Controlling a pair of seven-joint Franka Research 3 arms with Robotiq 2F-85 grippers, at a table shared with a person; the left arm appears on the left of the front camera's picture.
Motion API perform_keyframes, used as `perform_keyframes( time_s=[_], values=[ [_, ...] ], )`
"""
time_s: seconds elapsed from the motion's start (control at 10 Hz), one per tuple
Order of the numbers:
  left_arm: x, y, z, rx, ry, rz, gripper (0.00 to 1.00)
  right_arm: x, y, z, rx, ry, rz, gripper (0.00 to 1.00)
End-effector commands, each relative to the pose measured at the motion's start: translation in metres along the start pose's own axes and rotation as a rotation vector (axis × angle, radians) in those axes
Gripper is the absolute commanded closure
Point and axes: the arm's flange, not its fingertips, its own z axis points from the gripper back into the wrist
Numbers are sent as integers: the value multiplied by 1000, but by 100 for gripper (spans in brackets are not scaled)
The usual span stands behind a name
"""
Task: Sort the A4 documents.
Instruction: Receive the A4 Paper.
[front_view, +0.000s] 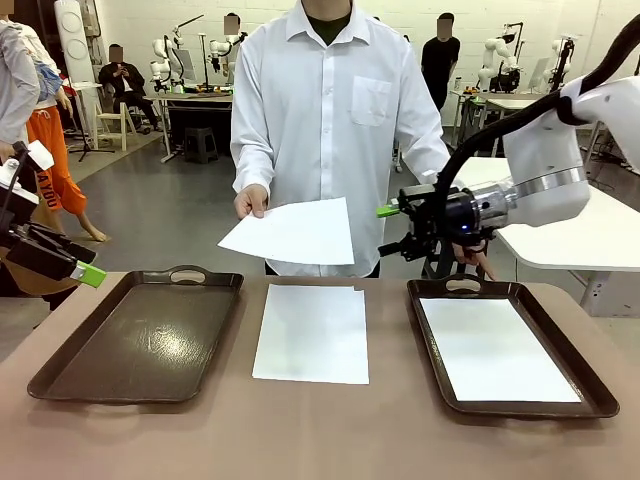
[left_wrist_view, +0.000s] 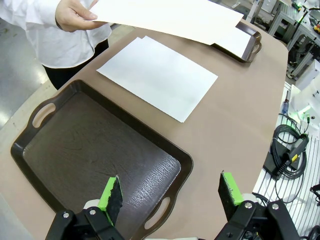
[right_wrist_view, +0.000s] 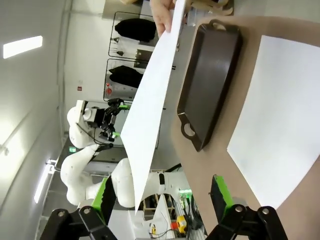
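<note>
Currently, the brown table is being shared by two dark brown handled trays and several white A4 sheets, while a person in a white shirt is being seen standing behind its far edge. The left tray is being shown near the table's left edge with its floor bare. The right tray is being shown near the right edge, and one flat sheet is being carried inside it, covering most of its floor. Between the trays, at the middle of the table, the middle sheets are being seen lying flat on the bare top, touching neither tray; two are being told apart by their slightly offset far edges. A raised sheet is being held in the air above the table's far edge by the person's hand, pinched at one corner and tilted. The right tool is being held level just beside the free edge of that raised sheet, above the far end of the right tray; its jaws are being held spread wide, with nothing gripped and the paper not touched. The left tool is being held in the air at the table's left edge, pointed toward the left tray, and its green-padded jaws are likewise being held released and empty.
</note>
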Motion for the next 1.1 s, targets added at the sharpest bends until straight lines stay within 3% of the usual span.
perform_keyframes(
  time_s=[0.0,0.6,1.0],
  values=[
    [-1,2,0,-13,-15,-13,0,11,-3,-23,0,-29,-38,0],
    [-1,2,0,-13,-15,-13,0,18,-3,-64,93,-129,-37,0],
    [-1,2,0,-13,-15,-13,0,22,-3,-80,152,-113,-71,0]
  ],
)
